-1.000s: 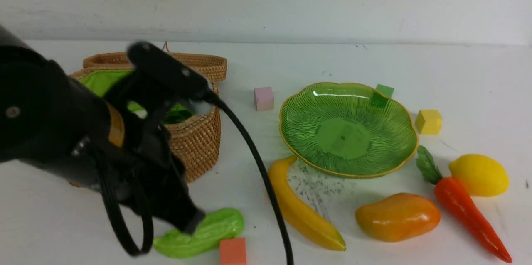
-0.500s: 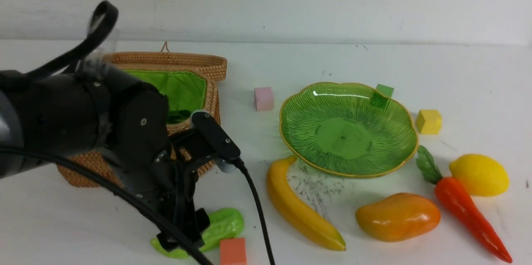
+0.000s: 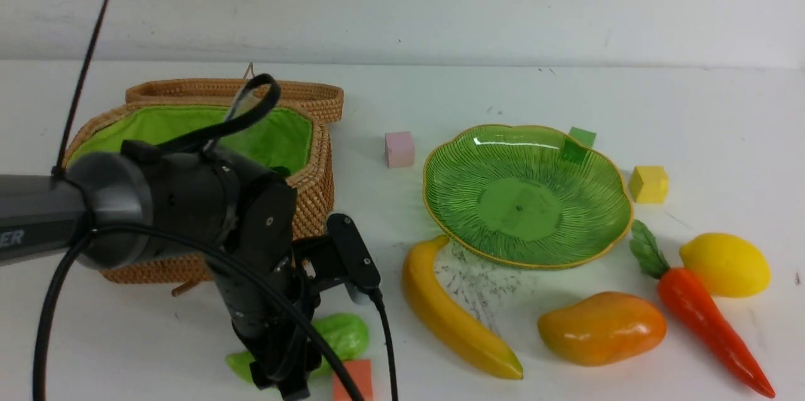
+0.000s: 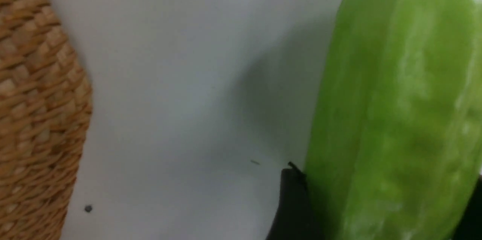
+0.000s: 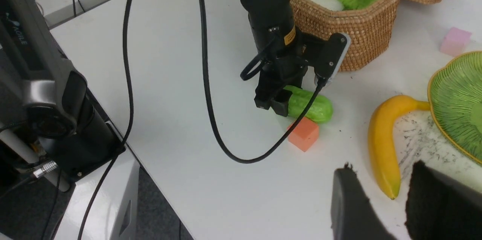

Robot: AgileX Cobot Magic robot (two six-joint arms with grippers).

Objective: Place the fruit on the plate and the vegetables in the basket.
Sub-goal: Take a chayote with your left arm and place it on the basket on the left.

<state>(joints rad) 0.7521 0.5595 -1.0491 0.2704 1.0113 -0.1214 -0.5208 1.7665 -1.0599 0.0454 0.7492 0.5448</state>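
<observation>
My left gripper point(image 3: 286, 376) is down at the table's front left, open, its jaws astride the middle of the light green gourd point(image 3: 343, 335), which lies on the table and fills the right side of the left wrist view point(image 4: 395, 101). The wicker basket point(image 3: 311, 187) behind it holds the white radish point(image 5: 322, 1). The green plate point(image 3: 528, 193) holds nothing. The banana point(image 3: 453, 313), mango point(image 3: 600, 327), lemon point(image 3: 726, 263) and carrot point(image 3: 704, 319) lie on the table in front of it. My right gripper point(image 5: 391, 198) is open and empty, above the table near the banana's tip point(image 5: 388, 191).
An orange cube point(image 3: 353, 379) lies right beside the gourd. A pink cube point(image 3: 399, 148) stands between basket and plate. A green cube point(image 3: 580, 137) sits behind the plate and a yellow cube point(image 3: 649, 183) to the right of it. The left arm's cable point(image 3: 383, 338) hangs near the banana.
My left arm has swung down from in front of the basket and lowered its gripper over the gourd's middle. The fruit, carrot and cubes have not moved.
</observation>
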